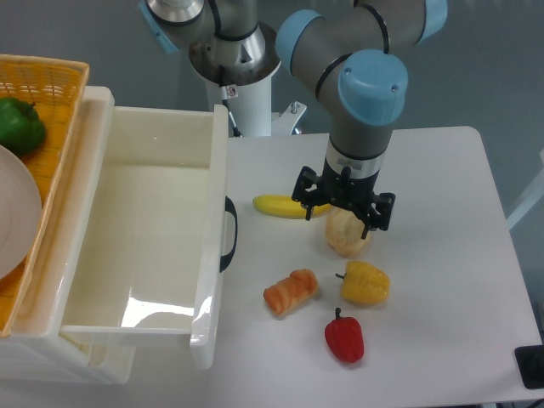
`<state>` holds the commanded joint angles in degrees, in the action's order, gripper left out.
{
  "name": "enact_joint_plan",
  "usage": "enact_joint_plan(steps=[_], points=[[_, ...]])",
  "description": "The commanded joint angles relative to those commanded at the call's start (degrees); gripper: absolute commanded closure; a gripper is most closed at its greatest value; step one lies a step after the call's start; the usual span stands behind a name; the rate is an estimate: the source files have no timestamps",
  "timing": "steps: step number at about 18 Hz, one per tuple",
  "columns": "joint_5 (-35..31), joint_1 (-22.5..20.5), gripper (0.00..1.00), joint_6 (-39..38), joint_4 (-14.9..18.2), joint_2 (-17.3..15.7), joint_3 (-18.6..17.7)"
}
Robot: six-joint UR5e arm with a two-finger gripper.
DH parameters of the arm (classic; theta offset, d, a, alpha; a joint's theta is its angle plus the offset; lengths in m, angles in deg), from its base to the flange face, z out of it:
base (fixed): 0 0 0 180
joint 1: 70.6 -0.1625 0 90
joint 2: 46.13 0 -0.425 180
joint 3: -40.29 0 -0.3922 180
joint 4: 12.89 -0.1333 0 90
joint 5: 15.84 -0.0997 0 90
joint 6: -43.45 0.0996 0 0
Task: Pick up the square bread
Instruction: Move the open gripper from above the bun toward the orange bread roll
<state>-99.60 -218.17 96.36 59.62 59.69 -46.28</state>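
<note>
The square bread is a glossy orange-tan ridged loaf lying on the white table, left of the yellow pepper. My gripper hangs up and to the right of it, directly over a pale beige round bun. Its black fingers stand spread to either side of the bun's top, open. Nothing is held. The loaf lies apart from the gripper, roughly one loaf-length down and to the left.
A banana lies left of the gripper. A red pepper sits near the front edge. A white open drawer with a black handle fills the left side. Left of it, a wicker basket holds a green pepper.
</note>
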Motion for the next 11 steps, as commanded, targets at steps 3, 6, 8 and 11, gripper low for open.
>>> enact_joint_plan(steps=[3, 6, 8, 11], points=[[0.09, 0.26, 0.0, 0.09, -0.17, 0.26, -0.18], [0.62, 0.53, 0.0, 0.0, -0.26, 0.61, -0.35], [1.41, 0.7, 0.0, 0.0, -0.61, 0.79, -1.14], [1.5, 1.4, 0.0, -0.17, -1.49, 1.66, -1.58]])
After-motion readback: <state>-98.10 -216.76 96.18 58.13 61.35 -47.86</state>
